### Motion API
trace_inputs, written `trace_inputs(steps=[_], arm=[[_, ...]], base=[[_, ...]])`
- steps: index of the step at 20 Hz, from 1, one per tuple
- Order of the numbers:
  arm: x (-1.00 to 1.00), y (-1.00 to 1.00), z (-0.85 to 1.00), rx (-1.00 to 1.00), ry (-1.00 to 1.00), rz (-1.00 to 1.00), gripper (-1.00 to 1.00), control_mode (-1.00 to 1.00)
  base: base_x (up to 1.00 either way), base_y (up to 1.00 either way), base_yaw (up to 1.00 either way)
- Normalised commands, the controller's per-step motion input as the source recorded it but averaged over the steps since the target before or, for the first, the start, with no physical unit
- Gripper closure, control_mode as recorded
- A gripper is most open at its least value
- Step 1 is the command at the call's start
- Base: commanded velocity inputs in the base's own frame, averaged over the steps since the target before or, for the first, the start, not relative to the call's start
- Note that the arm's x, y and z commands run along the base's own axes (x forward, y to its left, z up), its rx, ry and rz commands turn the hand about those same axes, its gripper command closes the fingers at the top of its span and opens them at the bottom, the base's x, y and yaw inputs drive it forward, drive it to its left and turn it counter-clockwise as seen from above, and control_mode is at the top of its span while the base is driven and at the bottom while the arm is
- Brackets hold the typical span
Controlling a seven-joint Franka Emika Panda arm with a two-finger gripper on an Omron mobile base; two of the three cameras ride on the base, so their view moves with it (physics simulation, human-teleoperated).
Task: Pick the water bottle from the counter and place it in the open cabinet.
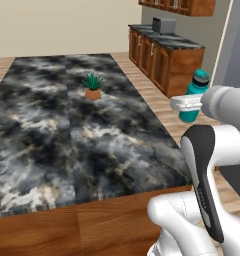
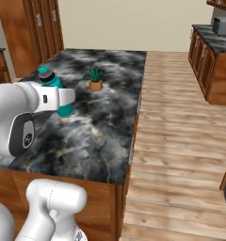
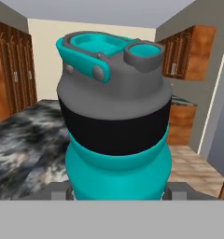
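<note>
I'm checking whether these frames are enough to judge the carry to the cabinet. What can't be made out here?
- Gripper: hand view, the water bottle covers the fingertips; contact isn't visible.
- Water bottle's middle: left base view, hidden by the white hand.
- Open cabinet: out of view in all frames; shelf and door state unreadable.
- Toaster: too small for detail.
- Potted plant: pot details too small.

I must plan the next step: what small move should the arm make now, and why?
Probably turn right with the water bottle: the gripper already holds it clear of the counter, beside the island, over the floor.
</note>
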Motion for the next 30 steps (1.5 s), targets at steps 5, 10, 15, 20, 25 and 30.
trace_inputs(steps=[5, 10, 15, 20, 25, 30], arm=[[0.00, 0.00, 0.00, 0.00, 0.00, 0.00, 1.00, 1.00], [0.00, 0.00, 0.00, 0.00, 0.00, 0.00, 1.00, 1.00], [0.00, 0.00, 0.00, 0.00, 0.00, 0.00, 1.00, 1.00], [0.00, 0.00, 0.00, 0.00, 0.00, 0.00, 1.00, 1.00], [0.00, 0.00, 0.00, 0.00, 0.00, 0.00, 1.00, 1.00], [0.00, 0.00, 0.00, 0.00, 0.00, 0.00, 1.00, 1.00]], base=[[-0.03, 0.27, -0.26], [-0.08, 0.48, -0.47], [-0.34, 0.21, -0.45], [-0.52, 0.02, -0.41], [-0.58, -0.04, -0.37], [-0.52, -0.09, -0.32]])
